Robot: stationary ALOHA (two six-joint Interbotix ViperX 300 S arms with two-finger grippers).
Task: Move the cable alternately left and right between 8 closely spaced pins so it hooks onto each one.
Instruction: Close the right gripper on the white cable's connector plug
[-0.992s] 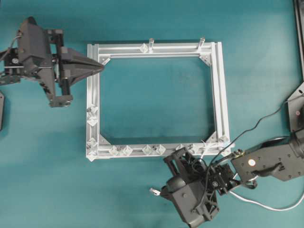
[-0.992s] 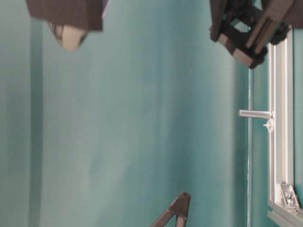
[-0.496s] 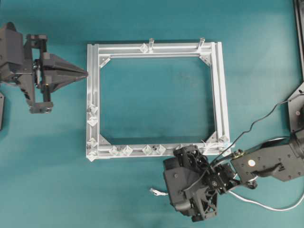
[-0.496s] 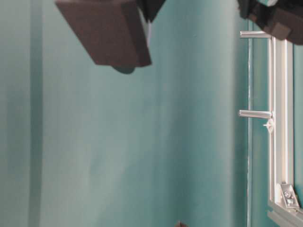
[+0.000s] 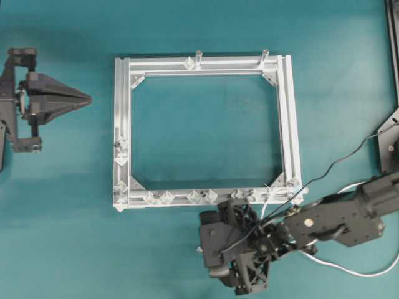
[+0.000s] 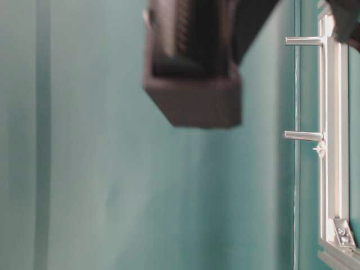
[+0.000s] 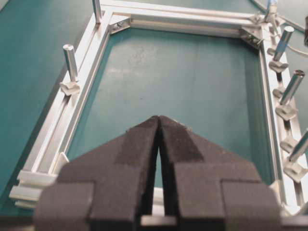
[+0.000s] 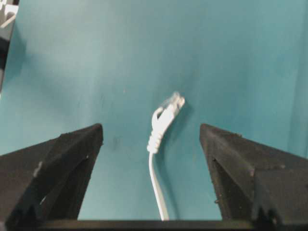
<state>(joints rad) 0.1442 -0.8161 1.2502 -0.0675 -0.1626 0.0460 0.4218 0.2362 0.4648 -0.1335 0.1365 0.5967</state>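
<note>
The white cable (image 8: 155, 180) lies on the teal table, and its small plug (image 8: 171, 107) sits just ahead of my right gripper (image 8: 150, 127). That gripper is open, one finger on each side of the cord, touching nothing. From above, the right gripper's body (image 5: 227, 249) covers the plug, and the cable (image 5: 349, 271) trails off to the lower right. The pins (image 5: 194, 197) stand in a row on the near rail of the silver frame (image 5: 202, 65). They also show along the left rail. My left gripper (image 5: 86, 98) is shut and empty, off to the left of the frame (image 7: 159, 118).
Two taller grey posts (image 5: 198, 56) (image 5: 264, 55) rise from the far rail (image 6: 304, 135). More small pegs sit on the frame's left rail (image 5: 121, 159). A thin black wire (image 5: 336, 165) runs from the right arm. A blurred dark arm part (image 6: 194, 73) hangs close to the table-level camera.
My left gripper has pulled away leftward from the frame's far-left corner, still shut. The right gripper has shifted left and now covers the plug from above.
</note>
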